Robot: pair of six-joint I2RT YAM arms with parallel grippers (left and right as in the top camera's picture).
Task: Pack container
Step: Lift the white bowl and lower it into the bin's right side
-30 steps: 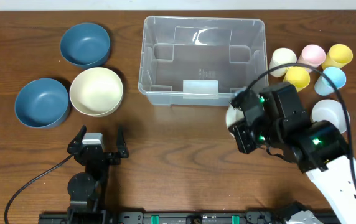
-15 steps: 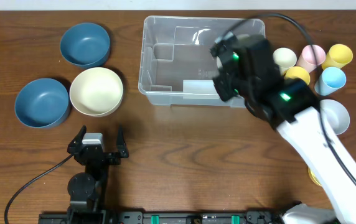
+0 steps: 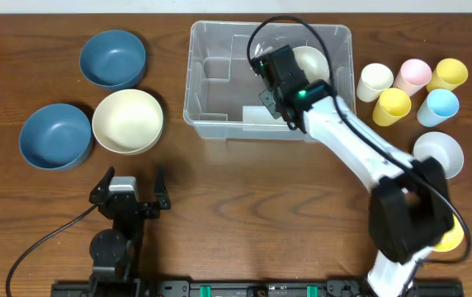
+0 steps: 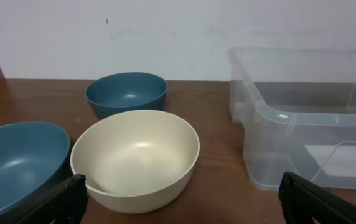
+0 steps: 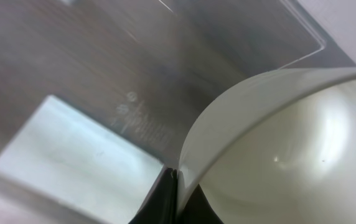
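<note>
Overhead, container: the clear plastic container (image 3: 193,82) sits at the middle of the table's (image 3: 244,194) far edge.
Overhead, right gripper: the right gripper (image 3: 288,68) reaches in from the near right corner. It is clamped on the rim of the held cream bowl (image 3: 310,58), over the container's far right corner.
Overhead, left gripper: the left gripper (image 3: 130,188) sits by the near edge, left of middle, with jaws spread wide and nothing in them.
Overhead, waiting: a far blue bowl (image 3: 112,58), a near blue bowl (image 3: 54,136) and a second cream bowl (image 3: 127,121) lie toward the far left corner. Pastel cups (image 3: 394,103) and a white bowl (image 3: 438,153) stand by the right edge.
Left wrist, adds: a low side view shows the container's thick rim and tall walls. The right gripper is not seen here.
Right wrist, adds: a close view shows fingertips pinching the thin bowl rim, with the container's floor and a pale label below. Whether the bowl touches the floor cannot be told.
Handling, judged: the container looks light, stiff at the rim, springy in the walls and slick, so it is likely to slide if nudged. The thick rim is the best hold.
</note>
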